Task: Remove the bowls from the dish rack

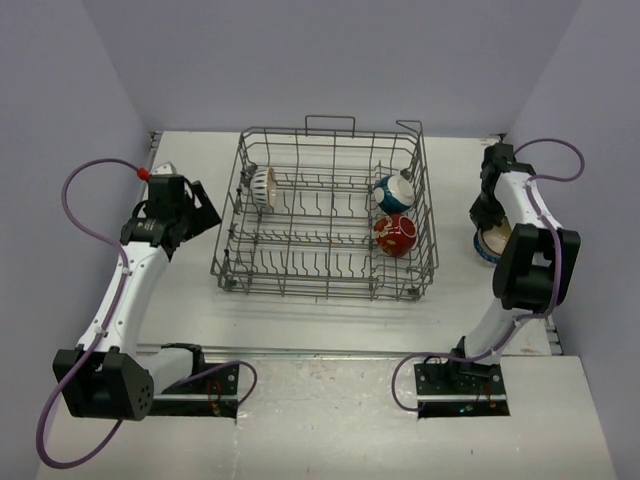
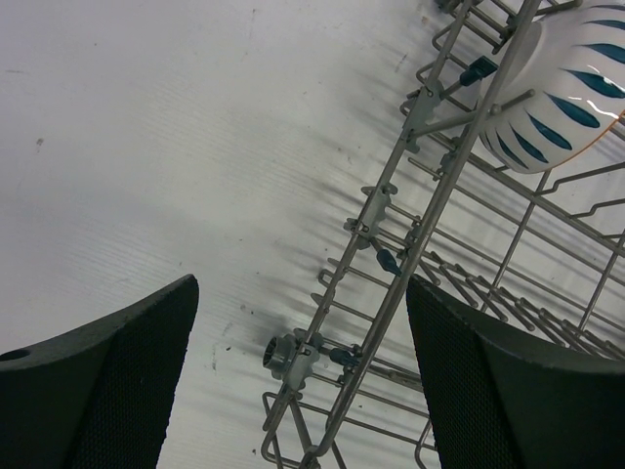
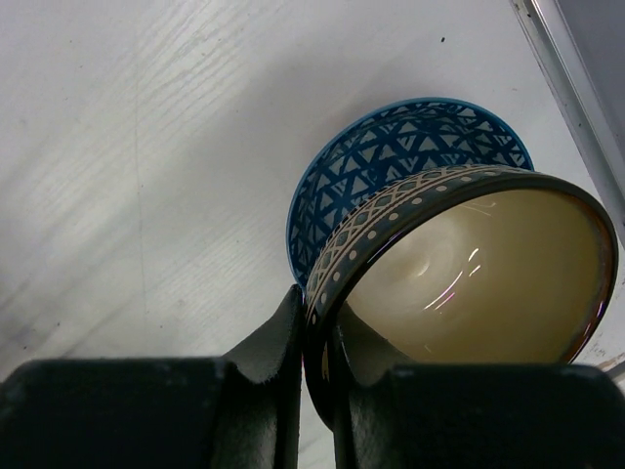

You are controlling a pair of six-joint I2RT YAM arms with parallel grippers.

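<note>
At the dish rack's point(image 1: 320, 240) 3 o'clock, the right end effector point(image 3: 317, 313) pinches the rim of the dark brown bowl point(image 3: 469, 274), which is tilted over the blue patterned bowl point(image 3: 391, 147) on the tabletop point(image 1: 300, 320). The left end effector point(image 2: 301, 293) hangs spread at the rack's 9 o'clock. The white striped bowl point(image 1: 263, 187), teal-white bowl point(image 1: 394, 192) and red bowl point(image 1: 395, 235) sit inside.

In your left wrist view the white ceramic bowl with dark blue stripes point(image 2: 557, 88) runs off the top right corner, and the grey wire dish rack point(image 2: 410, 244) is cut by the right and bottom edges. The dark brown bowl with cream inside point(image 3: 469, 264) covers much of the blue lattice-patterned bowl point(image 3: 391, 156); from above, your right arm point(image 1: 530, 265) largely hides both.
</note>
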